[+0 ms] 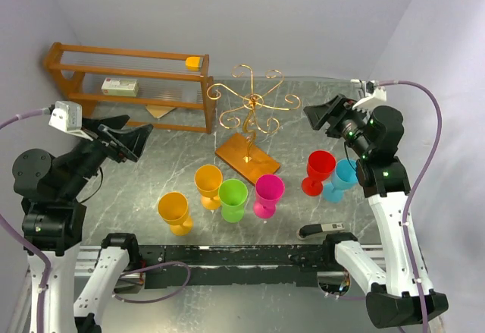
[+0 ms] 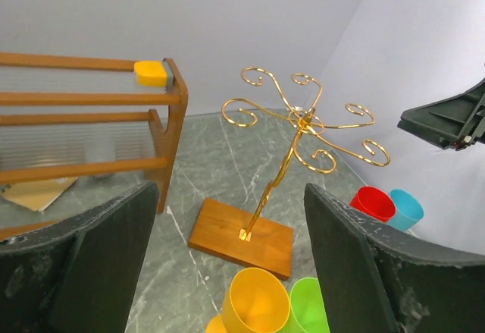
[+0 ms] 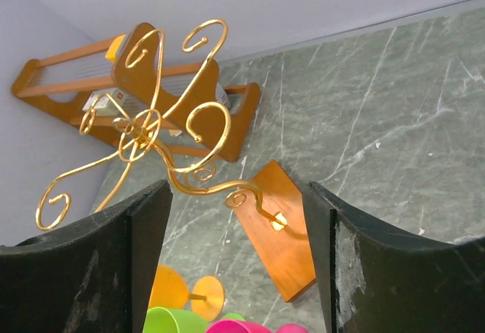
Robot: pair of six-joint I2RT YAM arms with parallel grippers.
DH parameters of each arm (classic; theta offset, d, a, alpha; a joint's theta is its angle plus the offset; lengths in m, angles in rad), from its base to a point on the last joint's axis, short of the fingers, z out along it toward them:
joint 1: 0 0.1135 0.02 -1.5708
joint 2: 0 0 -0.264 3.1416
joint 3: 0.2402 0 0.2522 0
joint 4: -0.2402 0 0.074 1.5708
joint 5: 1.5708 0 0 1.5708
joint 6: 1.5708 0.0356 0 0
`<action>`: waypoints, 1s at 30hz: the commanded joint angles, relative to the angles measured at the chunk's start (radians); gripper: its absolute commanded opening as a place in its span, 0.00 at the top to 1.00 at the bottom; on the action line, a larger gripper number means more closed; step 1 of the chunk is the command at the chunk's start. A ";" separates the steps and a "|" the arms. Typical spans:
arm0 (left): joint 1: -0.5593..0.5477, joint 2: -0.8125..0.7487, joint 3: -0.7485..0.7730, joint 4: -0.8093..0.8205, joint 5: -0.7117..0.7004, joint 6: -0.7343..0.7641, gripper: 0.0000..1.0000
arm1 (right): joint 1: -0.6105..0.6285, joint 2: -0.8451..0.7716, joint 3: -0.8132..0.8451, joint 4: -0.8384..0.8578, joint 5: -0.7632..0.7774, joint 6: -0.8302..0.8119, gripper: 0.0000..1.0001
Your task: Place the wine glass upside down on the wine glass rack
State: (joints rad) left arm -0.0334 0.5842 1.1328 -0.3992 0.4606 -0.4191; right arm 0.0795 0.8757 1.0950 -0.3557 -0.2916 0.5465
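Note:
The wine glass rack (image 1: 250, 105) is a gold wire tree with curled arms on an orange-brown wooden base (image 1: 247, 158) at the table's middle; no glass hangs on it. It also shows in the left wrist view (image 2: 299, 124) and the right wrist view (image 3: 151, 136). Several plastic wine glasses stand upright in front of it: two orange (image 1: 175, 210) (image 1: 208, 183), green (image 1: 233, 199), pink (image 1: 268, 194), red (image 1: 318, 171) and blue (image 1: 343, 177). My left gripper (image 1: 135, 139) is open and empty, held high at the left. My right gripper (image 1: 324, 114) is open and empty, high at the right.
A brown wooden shelf unit (image 1: 129, 86) stands at the back left with a yellow block (image 1: 195, 63) on top and a small box (image 1: 120, 86) on a shelf. A black tool (image 1: 322, 230) lies near the front edge. Walls close in on both sides.

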 commanded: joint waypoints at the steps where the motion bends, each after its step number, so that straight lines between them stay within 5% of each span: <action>1: 0.012 0.008 -0.008 0.152 0.061 0.032 0.10 | -0.009 -0.020 -0.014 0.000 -0.012 -0.011 0.28; 7: 0.012 0.009 -0.068 0.220 0.119 0.057 0.05 | -0.010 -0.014 -0.006 -0.066 0.040 -0.005 0.27; 16: 0.009 -0.007 -0.166 0.290 0.183 0.116 0.06 | -0.009 0.043 0.138 -0.443 0.315 0.030 0.30; 30: 0.004 -0.014 -0.164 0.271 0.141 0.127 0.07 | -0.009 0.157 0.098 -0.605 0.287 -0.012 0.52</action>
State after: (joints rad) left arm -0.0334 0.5751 0.9653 -0.1680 0.6048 -0.3023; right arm 0.0792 0.9997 1.2129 -0.9222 0.0380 0.5568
